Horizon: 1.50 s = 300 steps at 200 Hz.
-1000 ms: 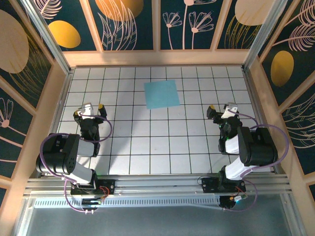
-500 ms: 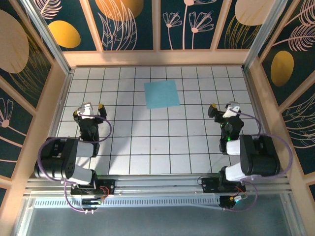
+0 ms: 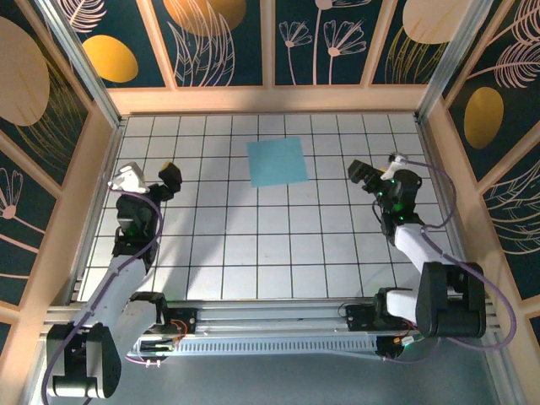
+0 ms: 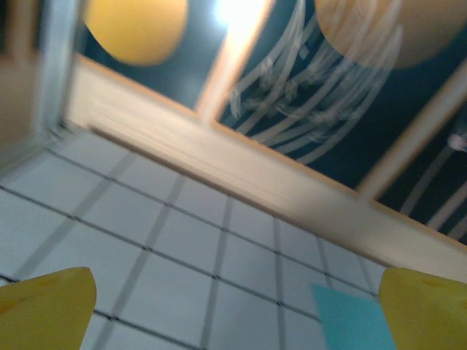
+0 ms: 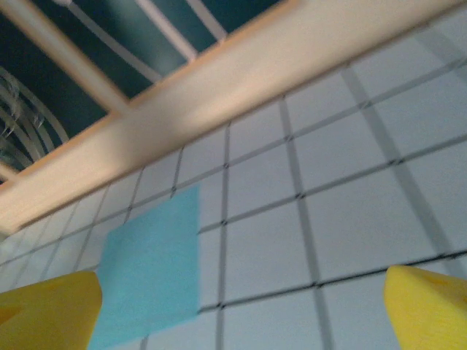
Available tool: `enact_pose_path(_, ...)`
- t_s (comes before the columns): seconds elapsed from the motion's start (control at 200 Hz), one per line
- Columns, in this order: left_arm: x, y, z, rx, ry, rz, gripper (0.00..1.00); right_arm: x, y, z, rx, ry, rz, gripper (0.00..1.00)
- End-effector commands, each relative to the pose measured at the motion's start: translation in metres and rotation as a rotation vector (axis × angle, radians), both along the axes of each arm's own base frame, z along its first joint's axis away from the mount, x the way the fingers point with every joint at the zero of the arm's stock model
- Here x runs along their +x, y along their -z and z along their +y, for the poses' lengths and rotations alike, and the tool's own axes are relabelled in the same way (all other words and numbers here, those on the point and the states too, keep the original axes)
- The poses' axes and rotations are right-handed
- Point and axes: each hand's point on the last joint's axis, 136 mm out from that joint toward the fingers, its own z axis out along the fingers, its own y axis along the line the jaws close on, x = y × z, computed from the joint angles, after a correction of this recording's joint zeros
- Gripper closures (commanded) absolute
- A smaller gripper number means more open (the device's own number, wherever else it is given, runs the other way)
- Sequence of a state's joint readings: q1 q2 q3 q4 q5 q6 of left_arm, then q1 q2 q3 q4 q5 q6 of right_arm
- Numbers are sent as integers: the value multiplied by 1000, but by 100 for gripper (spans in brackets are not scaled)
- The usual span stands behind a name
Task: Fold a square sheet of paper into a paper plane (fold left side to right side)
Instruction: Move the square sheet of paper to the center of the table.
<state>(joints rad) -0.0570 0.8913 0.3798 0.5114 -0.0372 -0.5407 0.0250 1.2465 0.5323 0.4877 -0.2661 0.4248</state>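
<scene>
Robot lab test cell. White grid-marked desk point(image 3: 253, 261) boxed in by wood-framed floral wall panels point(image 3: 219, 42). Left arm point(image 3: 126, 245) and right arm point(image 3: 413, 240) bolted to an aluminium rail point(image 3: 270, 314) at its near edge.

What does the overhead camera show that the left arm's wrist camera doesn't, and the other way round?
Overhead: the whole paper, flat and unfolded on the table, with the open left pincer and right pincer on either side, clear of it. Left wrist: a blurry close-up between its own yellow fingertips, spread wide, with just a corner of the paper. Shared: blue paper, tiled table, decorated back wall.
</scene>
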Motion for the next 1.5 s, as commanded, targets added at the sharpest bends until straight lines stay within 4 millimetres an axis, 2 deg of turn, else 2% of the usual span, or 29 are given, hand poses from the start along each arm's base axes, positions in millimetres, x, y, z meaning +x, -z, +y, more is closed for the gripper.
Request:
enact_pose_path(0.0,-18,41,-42,-240,216,154,1,-10,36,63,146,-188,248,2)
enact_pose_path(0.15,-28,59,-71,-324,336,257,1,9,51,136,103,-342,334,4)
enact_pose_path(0.345,-34,75,-104,-355,427,349,1,61,74,190,62,-377,405,4)
enact_pose_path(0.586,-34,89,-119,-401,456,409,2,122,107,230,-31,-388,459,4)
enact_pose_path(0.811,-30,104,-124,-455,452,469,2,148,133,247,-107,-395,493,5)
enact_pose_path(0.941,-28,108,-128,-456,460,494,3,145,149,249,-128,-392,537,6)
enact_pose_path(1.146,-27,111,-125,-444,438,510,3,121,164,242,-161,-360,615,7)
enact_pose_path(1.256,-27,114,-124,-445,429,520,3,102,168,236,-131,-340,656,8)
enact_pose_path(1.496,-28,116,-123,-444,417,529,3,45,167,227,-47,-308,691,8)
